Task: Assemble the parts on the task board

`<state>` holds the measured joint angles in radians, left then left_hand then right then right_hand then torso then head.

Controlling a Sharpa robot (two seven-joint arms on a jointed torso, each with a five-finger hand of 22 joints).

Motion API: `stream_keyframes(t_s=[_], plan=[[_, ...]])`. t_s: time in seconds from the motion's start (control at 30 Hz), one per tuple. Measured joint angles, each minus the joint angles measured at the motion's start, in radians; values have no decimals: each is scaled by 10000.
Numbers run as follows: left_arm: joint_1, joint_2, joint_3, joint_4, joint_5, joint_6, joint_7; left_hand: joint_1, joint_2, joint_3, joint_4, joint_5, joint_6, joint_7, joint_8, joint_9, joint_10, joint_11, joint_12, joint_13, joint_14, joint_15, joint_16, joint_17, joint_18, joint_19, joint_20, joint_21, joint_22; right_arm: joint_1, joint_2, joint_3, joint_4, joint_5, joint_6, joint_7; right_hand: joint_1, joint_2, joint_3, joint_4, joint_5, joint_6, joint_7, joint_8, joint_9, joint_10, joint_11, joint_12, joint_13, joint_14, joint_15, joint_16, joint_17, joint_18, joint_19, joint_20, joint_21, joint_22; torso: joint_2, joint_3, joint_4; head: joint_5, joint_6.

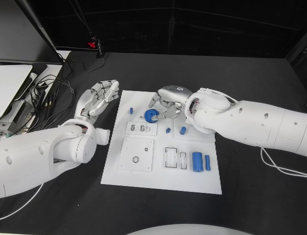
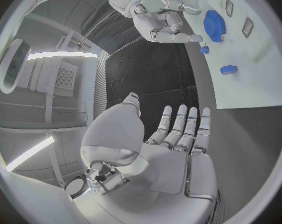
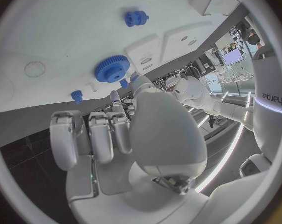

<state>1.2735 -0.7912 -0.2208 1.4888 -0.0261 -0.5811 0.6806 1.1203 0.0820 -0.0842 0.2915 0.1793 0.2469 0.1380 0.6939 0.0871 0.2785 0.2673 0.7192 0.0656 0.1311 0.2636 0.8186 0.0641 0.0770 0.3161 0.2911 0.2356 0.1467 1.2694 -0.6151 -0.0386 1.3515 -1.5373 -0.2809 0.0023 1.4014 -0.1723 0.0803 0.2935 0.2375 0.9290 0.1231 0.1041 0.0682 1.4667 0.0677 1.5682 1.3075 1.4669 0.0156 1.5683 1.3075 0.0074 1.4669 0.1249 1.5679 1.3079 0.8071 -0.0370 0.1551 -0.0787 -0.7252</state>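
Over on the robot's left, the left hand [image 1: 100, 96] hovers above the bare black table [image 1: 69, 205] just beside the task board [image 1: 161, 181] — fingers straight and spread, palm empty, touching nothing.

Next comes the board itself, a white plate with small recessed pockets. Near its far edge sits the blue gear [image 1: 151, 116], a toothed disc with a raised hub in the middle. It looks like hard moulded plastic: light, stiff, not fragile, and probably a bit slick on its flat faces. I'd say the toothed rim gives the surest purchase, pinched from opposite sides, or else the hub. Smaller blue pieces are scattered close by, and two blue cylinders [image 1: 201, 162] lie side by side toward the board's near right part.

Further right, the right hand [image 1: 169, 100] is poised over the gear with its fingers curled downward around it. From the wrist view the fingertips [image 3: 115, 96] look just short of the gear's rim — whether it has actually taken hold I cannot tell.
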Motion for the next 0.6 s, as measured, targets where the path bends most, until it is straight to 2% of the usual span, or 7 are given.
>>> stream_keyframes(t_s=[0.23,0.4,0.6], plan=[[0,-8,0,1,0,1,0,0,0,0,0,0,0,0,0,0,0,0,0,0,0,0,0,0,-1,0,0,0,0,-15,68,1,-50,-310,290,-234,0,0,0,0,-53,-30,-30,0,0,0,0,0,0,0,0,0,0,0,0,1,0,-1,12,4,0,29,7],[1,-7,0,0,0,2,0,0,0,0,0,0,0,0,0,0,0,0,0,0,0,0,0,0,-1,0,0,0,0,-16,148,1,-95,-475,410,-399,79,-79,21,-20,-53,-30,-31,-24,15,-22,-22,0,0,0,1,0,0,1,0,1,0,-1,12,6,-1,31,-10],[2,-4,-1,-2,0,4,0,0,0,0,0,0,0,0,0,1,0,0,0,0,0,0,0,0,-1,0,0,0,0,-19,240,5,-155,-617,484,-583,186,29,147,-53,-52,-30,-31,-36,45,0,-73,0,0,-35,-35,0,-1,1,0,1,0,-2,15,6,-5,32,-18]])
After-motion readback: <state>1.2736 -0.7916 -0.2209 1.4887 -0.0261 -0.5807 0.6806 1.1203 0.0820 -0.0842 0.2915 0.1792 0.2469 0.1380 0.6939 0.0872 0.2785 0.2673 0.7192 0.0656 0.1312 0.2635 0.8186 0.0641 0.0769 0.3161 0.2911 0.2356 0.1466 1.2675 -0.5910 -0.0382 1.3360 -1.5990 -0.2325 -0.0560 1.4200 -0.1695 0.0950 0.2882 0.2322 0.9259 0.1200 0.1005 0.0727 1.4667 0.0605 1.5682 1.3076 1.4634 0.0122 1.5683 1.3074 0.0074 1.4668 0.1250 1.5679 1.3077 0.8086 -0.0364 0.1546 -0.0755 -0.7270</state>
